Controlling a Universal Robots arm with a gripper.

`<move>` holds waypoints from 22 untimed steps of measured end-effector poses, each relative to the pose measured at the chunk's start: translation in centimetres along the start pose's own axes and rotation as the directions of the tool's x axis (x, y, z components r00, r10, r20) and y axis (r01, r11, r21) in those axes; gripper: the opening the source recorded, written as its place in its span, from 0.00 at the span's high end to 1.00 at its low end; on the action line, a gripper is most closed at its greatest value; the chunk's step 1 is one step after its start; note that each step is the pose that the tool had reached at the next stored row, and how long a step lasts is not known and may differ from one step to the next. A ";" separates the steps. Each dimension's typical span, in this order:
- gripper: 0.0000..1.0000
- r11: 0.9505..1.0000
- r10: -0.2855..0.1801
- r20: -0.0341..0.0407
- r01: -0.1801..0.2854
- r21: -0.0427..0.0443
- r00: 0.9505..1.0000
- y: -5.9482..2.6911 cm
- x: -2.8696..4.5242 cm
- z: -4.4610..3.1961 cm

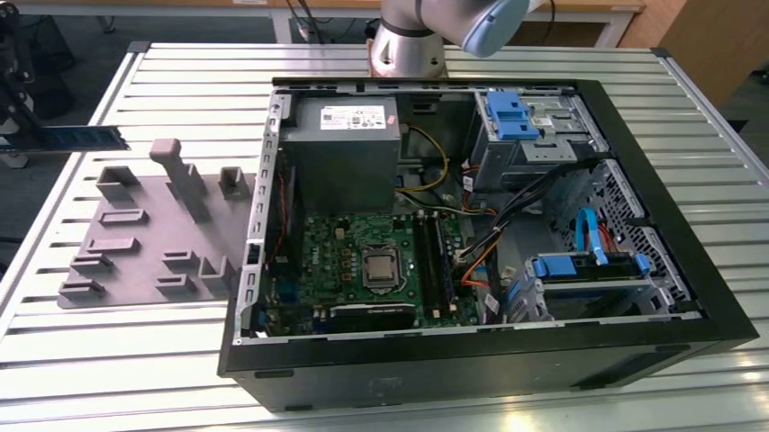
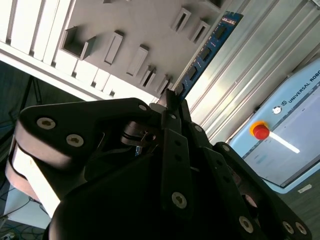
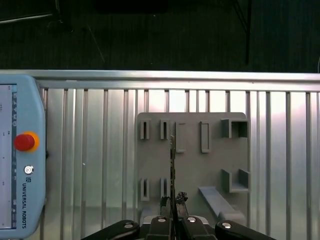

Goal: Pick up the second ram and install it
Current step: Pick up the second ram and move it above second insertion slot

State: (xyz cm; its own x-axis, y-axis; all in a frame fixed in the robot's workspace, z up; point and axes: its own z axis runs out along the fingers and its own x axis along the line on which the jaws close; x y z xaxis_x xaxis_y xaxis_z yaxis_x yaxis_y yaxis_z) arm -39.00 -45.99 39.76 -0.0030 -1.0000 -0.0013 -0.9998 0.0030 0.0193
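The second ram (image 1: 86, 137) is a thin blue stick hanging above the table at the exterior view's left edge, beyond the grey fixture (image 1: 144, 243). My gripper (image 1: 22, 133) is shut on one end of it. In the second wrist view the ram (image 2: 209, 47) juts out from between my fingertips (image 2: 170, 100), its dark chips showing. In the first wrist view the ram (image 3: 172, 160) appears edge-on, above the grey fixture (image 3: 192, 150), with my gripper (image 3: 173, 201) clamped on it. The motherboard's memory slots (image 1: 433, 261) lie inside the open computer case (image 1: 673, 270), far from the gripper.
The arm's base (image 1: 406, 49) stands behind the case. Inside the case are a power supply (image 1: 340, 148), cables (image 1: 529, 202) and blue drive-bay latches (image 1: 565, 267). A teach pendant (image 3: 20, 155) with a red button lies on the slatted table beside the fixture.
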 end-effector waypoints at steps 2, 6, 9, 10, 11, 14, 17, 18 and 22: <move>0.86 1.000 0.000 0.000 0.000 0.000 1.000 -0.25 0.00 0.00; 0.86 1.000 0.000 0.000 0.000 0.000 1.000 -0.76 0.00 -0.01; 0.86 1.000 0.000 0.000 0.000 0.000 1.000 -1.11 0.00 -0.02; 0.86 1.000 0.000 0.000 0.000 0.000 1.000 -1.23 0.00 -0.02; 0.86 1.000 0.000 0.000 0.000 0.000 1.000 -1.36 0.00 -0.02; 0.86 1.000 0.000 0.000 0.000 0.000 1.000 -1.73 0.00 -0.03; 0.86 1.000 0.000 0.000 0.000 0.000 1.000 -2.13 -0.01 -0.04; 0.86 1.000 0.000 0.000 0.000 0.000 1.000 -2.26 0.00 -0.04; 0.86 1.000 0.000 0.000 0.000 0.000 1.000 -2.78 -0.01 -0.05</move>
State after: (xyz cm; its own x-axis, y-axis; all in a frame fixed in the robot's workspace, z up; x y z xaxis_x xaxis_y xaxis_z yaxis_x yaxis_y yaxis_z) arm -36.22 -45.99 39.76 -0.0030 -1.0000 -0.0013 -0.9998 0.0030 0.0193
